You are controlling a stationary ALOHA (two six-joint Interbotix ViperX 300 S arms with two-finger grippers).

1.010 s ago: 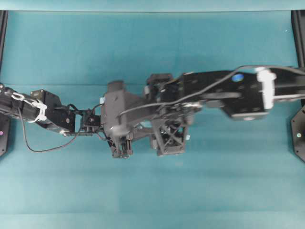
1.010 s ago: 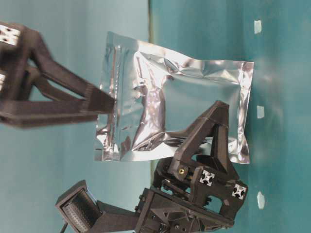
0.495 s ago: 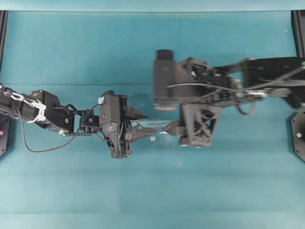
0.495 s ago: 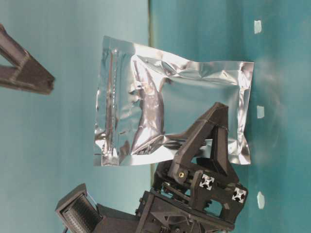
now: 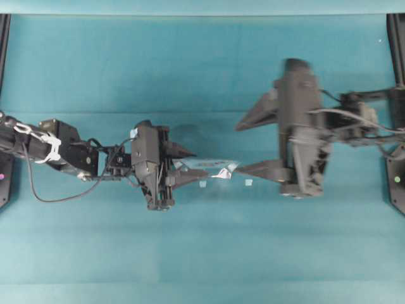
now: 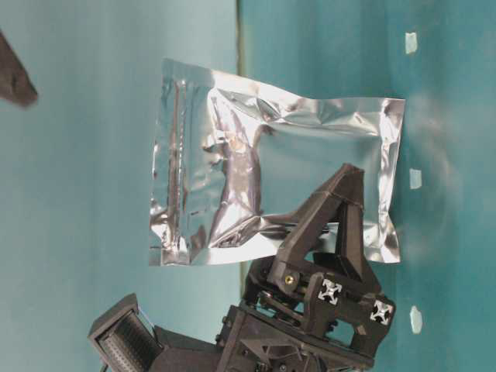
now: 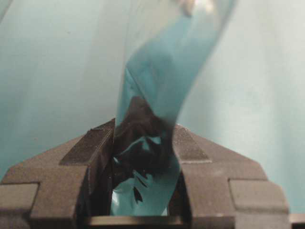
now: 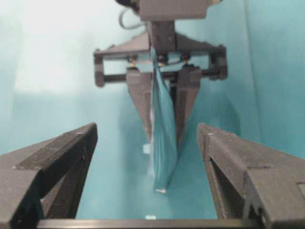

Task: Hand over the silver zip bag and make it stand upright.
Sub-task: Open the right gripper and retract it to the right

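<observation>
The silver zip bag [image 6: 256, 170] is a crinkled foil pouch standing upright on the table, its zip strip on the end away from the table. My left gripper [image 6: 337, 213] is shut on its lower side edge. In the left wrist view the foil [image 7: 162, 81] rises from between the left gripper [image 7: 143, 148] fingers. From overhead the bag [image 5: 215, 166] shows edge-on, just ahead of the left gripper [image 5: 196, 163]. My right gripper [image 5: 239, 148] stands wide open to the right of the bag, apart from it. Its wrist view shows the bag [image 8: 164, 143] ahead of the right gripper [image 8: 147, 131], with nothing between its fingers.
Tiny pale scraps [image 5: 249, 182] lie on the teal table [image 5: 202, 253] beside the bag, also visible as pale scraps [image 6: 415, 178] in the table-level view. Dark frame posts [image 5: 397, 38] stand at the table's side edges.
My right gripper has drawn back to the right, away from the bag's zip end, and stayed open. The bag remains in the left gripper, which has not moved.
</observation>
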